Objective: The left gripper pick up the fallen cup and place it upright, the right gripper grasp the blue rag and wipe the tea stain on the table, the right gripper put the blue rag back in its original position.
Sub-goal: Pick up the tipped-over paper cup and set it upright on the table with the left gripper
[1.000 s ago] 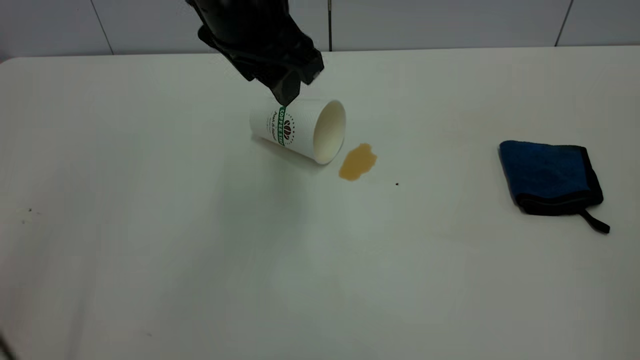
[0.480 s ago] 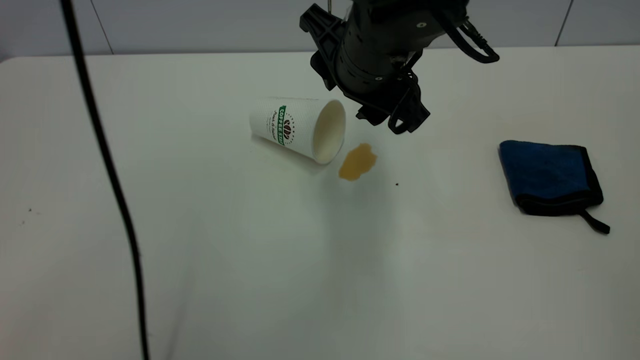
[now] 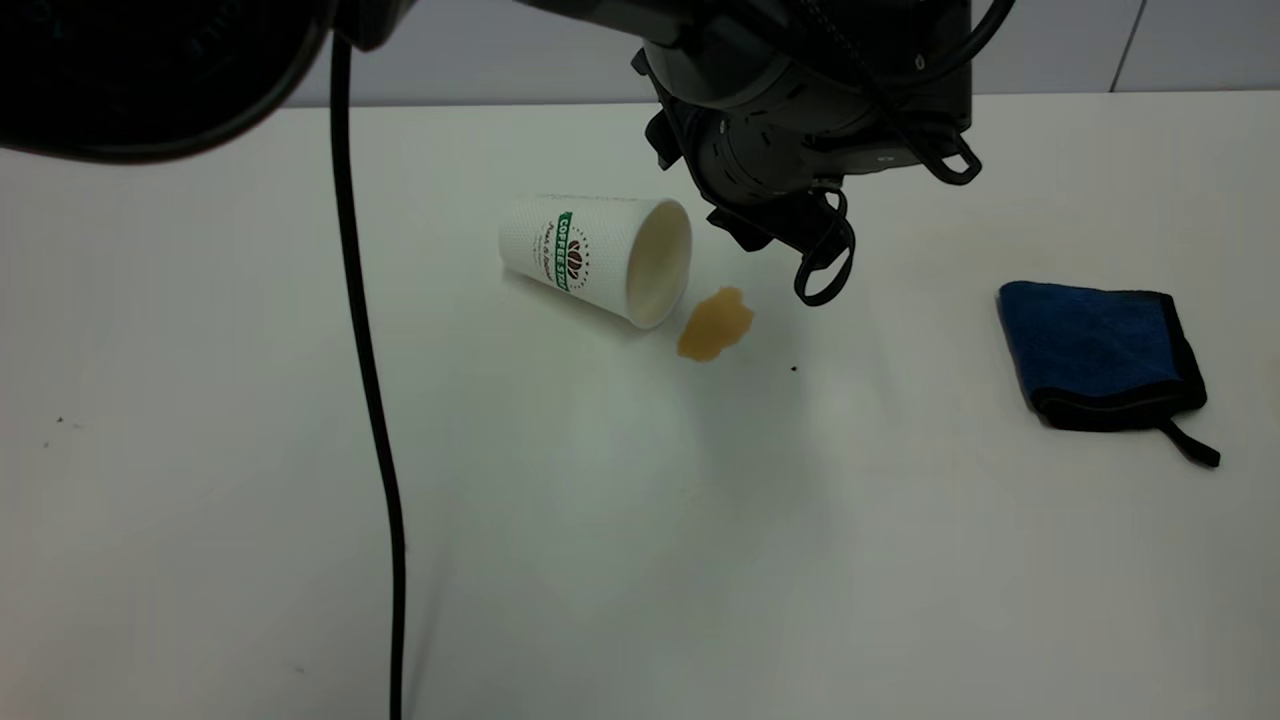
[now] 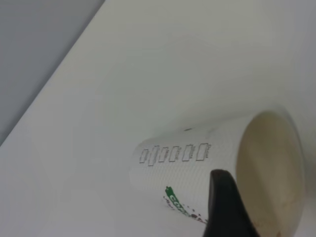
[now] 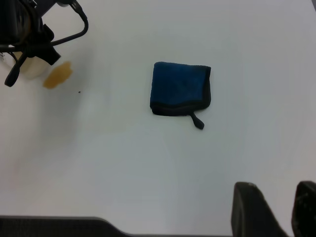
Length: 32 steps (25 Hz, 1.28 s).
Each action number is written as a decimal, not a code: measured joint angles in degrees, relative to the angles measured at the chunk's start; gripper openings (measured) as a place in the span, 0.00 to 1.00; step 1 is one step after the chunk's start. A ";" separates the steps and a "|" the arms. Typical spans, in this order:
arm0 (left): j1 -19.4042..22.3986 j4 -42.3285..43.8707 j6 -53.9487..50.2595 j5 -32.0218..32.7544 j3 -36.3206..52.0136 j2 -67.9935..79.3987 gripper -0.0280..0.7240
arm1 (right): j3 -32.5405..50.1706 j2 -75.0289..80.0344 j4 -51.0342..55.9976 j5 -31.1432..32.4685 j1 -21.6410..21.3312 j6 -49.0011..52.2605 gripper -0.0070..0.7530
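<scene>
Lying on its side: cup, mouth toward the tea stain just beside it on the surface.
Left hand: above the surface beside the cup's mouth; wide open, empty.
Right hand: slightly parted, empty, well apart from the blue rag.

A: Any lettering showing on the cup?

B: A green band is running across its side in the exterior view, carrying white capitals that are starting "COFFEE"; the remainder is blurring out. A brown bean emblem is sitting over the band, with a line of script beside it too small to read.

A: And from the left wrist?

B: Only "CO" is showing on the green band, plus a row of small outlined rectangles.
</scene>
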 joint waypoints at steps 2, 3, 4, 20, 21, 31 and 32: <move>0.26 0.75 -1.35 0.62 -0.23 0.12 0.66 | 0.00 0.00 0.00 0.00 0.00 0.01 0.32; 0.67 0.97 -1.92 0.72 -0.24 0.12 0.66 | 0.00 0.00 0.00 0.00 0.00 0.01 0.32; 1.05 0.97 -2.35 0.98 -0.24 0.12 0.66 | 0.00 0.00 0.00 0.00 0.00 0.01 0.32; 3.99 -1.13 -0.56 -2.18 -0.30 0.98 0.66 | 0.00 0.00 0.00 0.00 0.00 0.01 0.32; 3.99 -1.21 0.02 -1.90 -0.30 1.39 0.66 | 0.00 0.00 0.00 0.00 0.00 0.01 0.32; 4.06 1.74 -1.76 -1.11 -0.78 4.61 0.66 | 0.00 0.00 0.00 0.00 0.00 0.01 0.32; 4.13 1.73 -1.82 -1.06 -0.78 4.85 0.66 | 0.00 0.00 0.00 0.00 0.00 0.01 0.32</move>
